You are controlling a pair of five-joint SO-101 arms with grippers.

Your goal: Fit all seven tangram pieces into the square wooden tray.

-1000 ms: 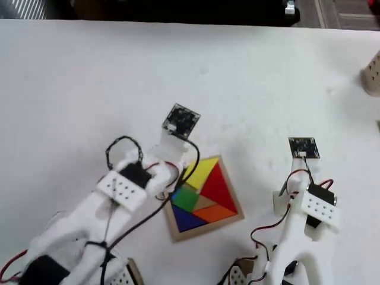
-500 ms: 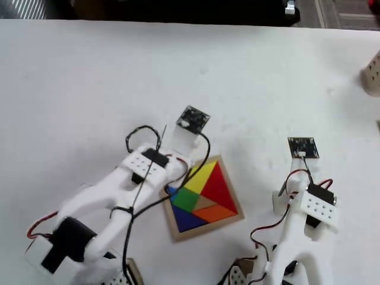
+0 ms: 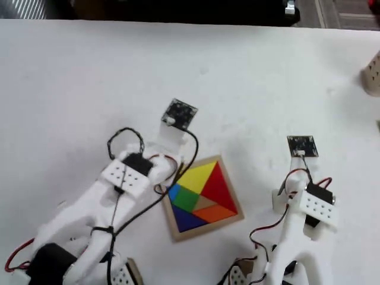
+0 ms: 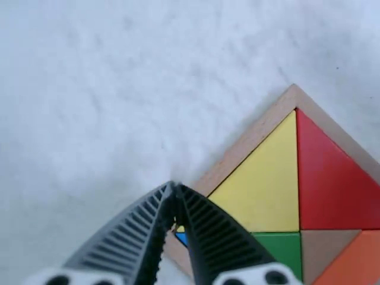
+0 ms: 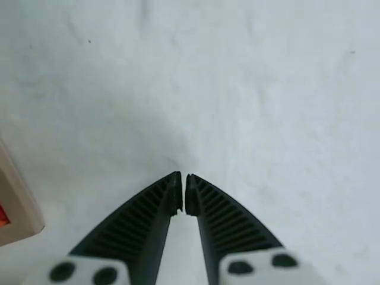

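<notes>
The square wooden tray [image 3: 171, 224] lies at the table's front centre, holding several coloured tangram pieces packed flat: yellow [image 3: 199, 175], red [image 3: 219, 187], green [image 3: 185, 198], blue [image 3: 187, 218], orange [image 3: 215, 212] and tan [image 3: 203, 203]. My left arm [image 3: 127, 175] reaches in from the front left, its wrist at the tray's far left side. In the left wrist view my left gripper [image 4: 174, 187] is shut and empty, tips at the tray's rim [image 4: 249, 139] beside the yellow piece [image 4: 261, 184]. My right gripper [image 5: 181, 178] is shut over bare table, right of the tray.
My right arm [image 3: 314, 205] stands at the front right, a tray corner [image 5: 18, 208] at the edge of its wrist view. A pale object [image 3: 372, 74] sits at the table's far right edge. White table stretches open behind the tray.
The left arm swung right towards the tray's far corner, then came back left and slightly away. The right arm and the tray stayed put.
</notes>
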